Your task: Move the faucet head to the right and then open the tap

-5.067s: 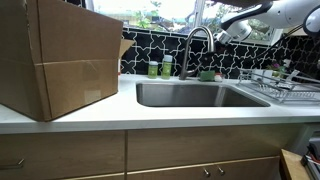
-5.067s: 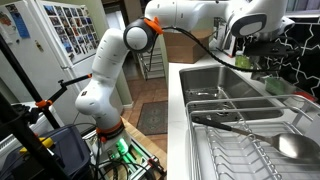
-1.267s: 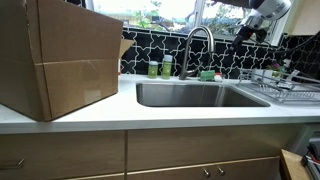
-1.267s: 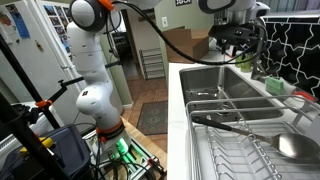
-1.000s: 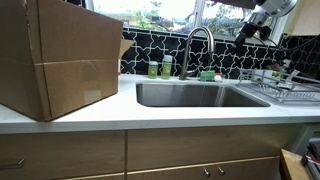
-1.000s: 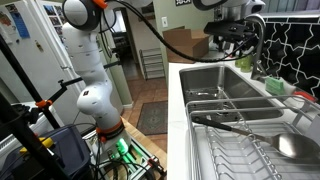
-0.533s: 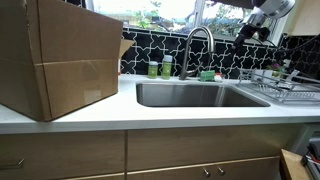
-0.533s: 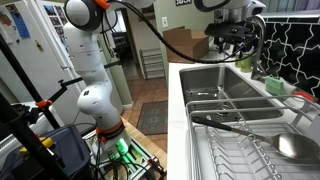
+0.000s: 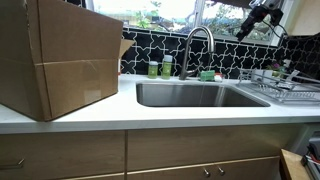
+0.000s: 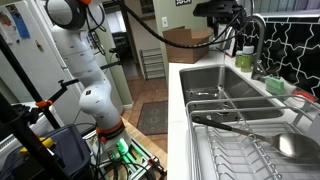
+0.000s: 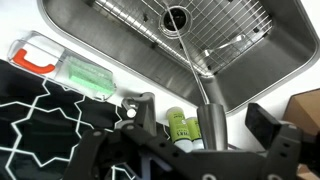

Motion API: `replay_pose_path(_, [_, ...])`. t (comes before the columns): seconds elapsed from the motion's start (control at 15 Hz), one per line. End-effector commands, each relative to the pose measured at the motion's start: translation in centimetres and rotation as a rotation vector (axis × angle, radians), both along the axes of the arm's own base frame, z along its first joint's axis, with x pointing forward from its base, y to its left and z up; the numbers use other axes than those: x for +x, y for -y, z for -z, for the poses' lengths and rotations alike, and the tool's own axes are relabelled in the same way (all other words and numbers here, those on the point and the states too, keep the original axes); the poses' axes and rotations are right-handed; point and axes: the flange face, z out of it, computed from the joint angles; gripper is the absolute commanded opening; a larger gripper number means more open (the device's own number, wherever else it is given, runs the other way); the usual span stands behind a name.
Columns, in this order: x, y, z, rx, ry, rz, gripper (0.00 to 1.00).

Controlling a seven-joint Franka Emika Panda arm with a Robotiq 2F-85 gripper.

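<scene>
Progress: only the tap step appears done | faucet head (image 9: 211, 48) hangs over the sink (image 9: 160, 96), apparently not swung right | tap (image 9: 190, 55): thin stream of water seen running | gripper (image 9: 246, 28) above and apart from the spout, jaws spread and empty in the wrist view | left: swing the head

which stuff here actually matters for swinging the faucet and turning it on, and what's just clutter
For the job:
faucet head
tap
claw, open above the sink

Just lying about:
green bottles
cardboard box
dish rack
</scene>
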Motion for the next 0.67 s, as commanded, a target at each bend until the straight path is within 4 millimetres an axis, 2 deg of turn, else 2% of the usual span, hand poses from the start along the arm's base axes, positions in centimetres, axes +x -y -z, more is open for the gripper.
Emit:
replay_pose_path(0.0, [-4.3, -1.9, -2.4, -0.001, 0.006, 0.126, 1.0])
replay_pose_path(0.27, [-7.9, -2.6, -3.9, 0.009, -0.029, 0.268, 1.0])
replay_pose_path(0.6, [-10.3, -3.6, -4.2, 0.034, -0.099, 0.386, 1.0])
